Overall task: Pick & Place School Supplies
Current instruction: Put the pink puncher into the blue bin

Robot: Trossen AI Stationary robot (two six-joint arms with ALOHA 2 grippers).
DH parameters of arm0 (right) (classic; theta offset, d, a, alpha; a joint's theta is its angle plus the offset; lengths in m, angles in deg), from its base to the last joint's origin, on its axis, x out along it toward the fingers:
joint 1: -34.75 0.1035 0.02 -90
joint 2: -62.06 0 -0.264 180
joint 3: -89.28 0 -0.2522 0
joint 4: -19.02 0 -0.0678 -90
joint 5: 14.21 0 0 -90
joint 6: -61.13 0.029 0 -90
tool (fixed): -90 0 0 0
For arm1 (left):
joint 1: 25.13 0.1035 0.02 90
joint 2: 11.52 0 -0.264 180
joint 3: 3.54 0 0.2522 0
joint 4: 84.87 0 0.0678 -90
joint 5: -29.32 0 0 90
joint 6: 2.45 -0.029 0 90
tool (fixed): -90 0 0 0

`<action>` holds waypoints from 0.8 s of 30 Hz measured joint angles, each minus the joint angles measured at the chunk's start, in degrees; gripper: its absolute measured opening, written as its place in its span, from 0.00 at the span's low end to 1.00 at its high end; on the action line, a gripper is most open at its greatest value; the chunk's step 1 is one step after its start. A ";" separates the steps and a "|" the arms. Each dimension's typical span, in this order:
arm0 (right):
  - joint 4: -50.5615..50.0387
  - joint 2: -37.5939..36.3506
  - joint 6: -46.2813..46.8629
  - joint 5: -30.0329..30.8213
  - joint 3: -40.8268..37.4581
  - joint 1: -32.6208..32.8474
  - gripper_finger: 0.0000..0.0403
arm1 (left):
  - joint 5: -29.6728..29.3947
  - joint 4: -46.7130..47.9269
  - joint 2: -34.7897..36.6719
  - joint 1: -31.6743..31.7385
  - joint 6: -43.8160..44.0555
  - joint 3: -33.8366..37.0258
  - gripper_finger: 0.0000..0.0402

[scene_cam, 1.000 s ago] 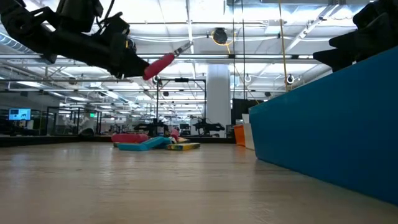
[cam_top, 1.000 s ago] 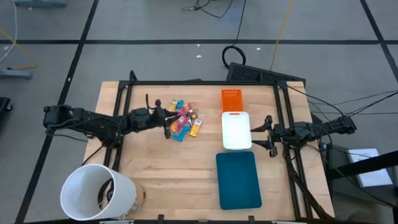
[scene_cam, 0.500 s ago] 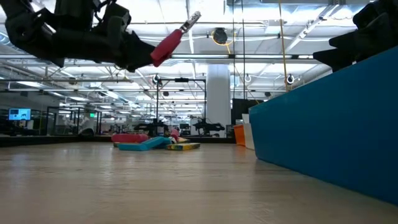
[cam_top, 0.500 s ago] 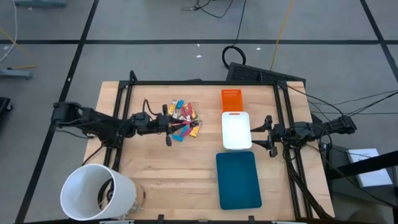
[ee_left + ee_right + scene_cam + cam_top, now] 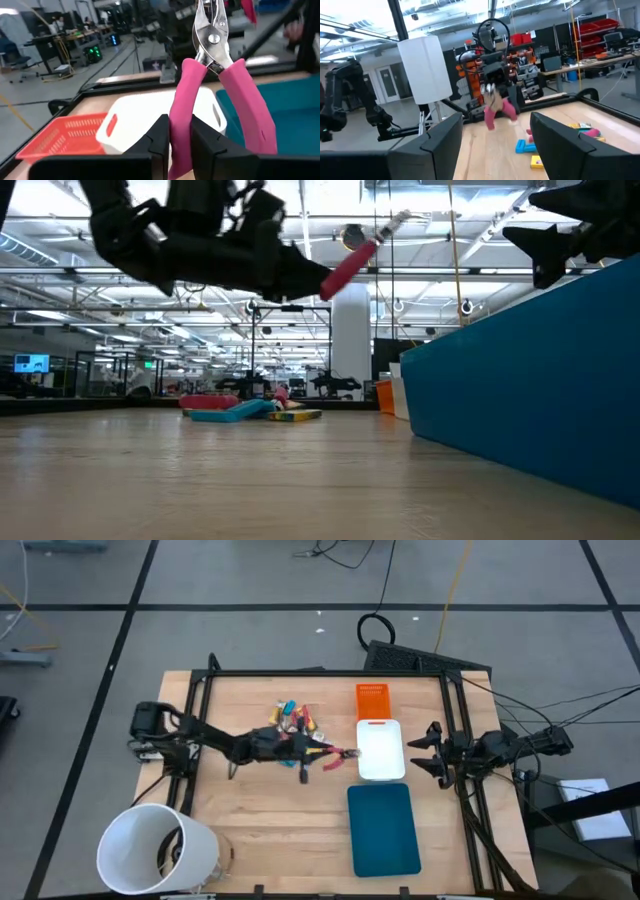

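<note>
Here your left gripper [image 5: 322, 752] pinches one handle of the pink-handled metal pliers [image 5: 216, 85], held above the wooden table [image 5: 250, 820], just beside the white tray [image 5: 381, 748]; your right gripper [image 5: 428, 752], jaws spread, waits past that tray; farther off, the remaining blue, yellow and pink supplies [image 5: 290, 718] lie clustered.
</note>
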 joint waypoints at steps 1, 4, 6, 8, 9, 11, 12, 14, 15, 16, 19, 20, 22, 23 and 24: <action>0.14 0.00 -0.26 0.10 0.00 -0.02 0.56 | 0.00 1.75 -0.90 -0.15 -1.33 -1.52 0.13; 2.66 0.00 -2.14 3.64 0.00 0.00 0.56 | -0.02 7.12 -2.58 -0.39 -5.16 -6.22 0.14; 4.87 0.00 -3.25 7.53 0.00 0.00 0.56 | -0.02 10.83 -3.05 -0.40 -7.02 -8.99 0.13; 5.47 0.02 -2.46 11.32 0.00 0.00 0.56 | -0.02 13.86 -3.14 -0.40 -8.14 -11.10 0.11; 5.50 0.16 -1.00 12.51 -0.11 0.00 0.56 | -0.02 14.95 -3.14 -0.40 -8.79 -11.83 0.11; 6.30 0.86 2.01 13.34 -1.62 -0.02 0.56 | -0.05 15.89 -3.14 -0.38 -10.00 -12.72 0.11; 6.30 1.72 3.05 13.51 -2.83 -0.02 0.56 | -0.06 16.08 -3.14 -0.37 -10.43 -12.86 0.11; 11.46 4.14 5.31 13.76 -5.67 -0.05 0.56 | -0.07 16.19 -3.14 -0.35 -10.82 -12.93 0.12; 11.65 5.42 6.52 14.64 -5.46 -0.11 0.56 | -0.12 16.27 -3.14 -0.36 -10.82 -12.93 0.13; 12.04 7.77 7.78 15.49 -5.44 -0.12 0.56 | -0.62 16.54 -3.14 -0.38 -10.82 -12.93 0.13; 16.00 14.65 7.70 16.48 -5.49 -0.09 0.56 | -2.73 17.15 -3.14 -0.35 -11.54 -12.93 0.13; 18.42 16.90 7.15 16.58 -5.34 -0.09 0.56 | -2.95 17.26 -3.14 -0.35 -11.70 -12.93 0.12; 20.62 22.30 5.03 16.54 -4.87 -0.09 0.56 | -3.03 16.88 -3.14 -0.28 -11.71 -12.93 0.11; 21.63 25.16 3.66 16.58 -4.42 -0.09 0.56 | -2.90 16.60 -3.14 -0.25 -11.67 -12.93 0.11; 22.73 27.98 2.43 16.53 -3.70 -0.08 0.56 | -2.59 16.37 -3.14 -0.25 -11.61 -12.93 0.11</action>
